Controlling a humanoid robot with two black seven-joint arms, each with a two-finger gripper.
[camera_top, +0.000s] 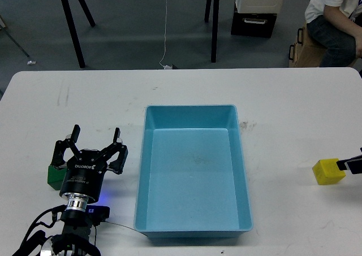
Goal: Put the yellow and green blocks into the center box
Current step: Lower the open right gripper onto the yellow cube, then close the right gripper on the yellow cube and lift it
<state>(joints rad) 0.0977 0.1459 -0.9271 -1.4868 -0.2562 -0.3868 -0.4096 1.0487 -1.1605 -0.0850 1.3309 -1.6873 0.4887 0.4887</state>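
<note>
The green block lies on the white table at the left, just left of my left gripper's body. My left gripper is open and empty, its fingers spread, between the green block and the blue box. The box stands empty at the table's centre. The yellow block lies on the table at the far right. Only the tip of my right gripper shows at the right edge, touching or just beside the yellow block; its fingers cannot be told apart.
A seated person and a black case are beyond the table's far edge at the right. Black stand legs are on the floor behind the table.
</note>
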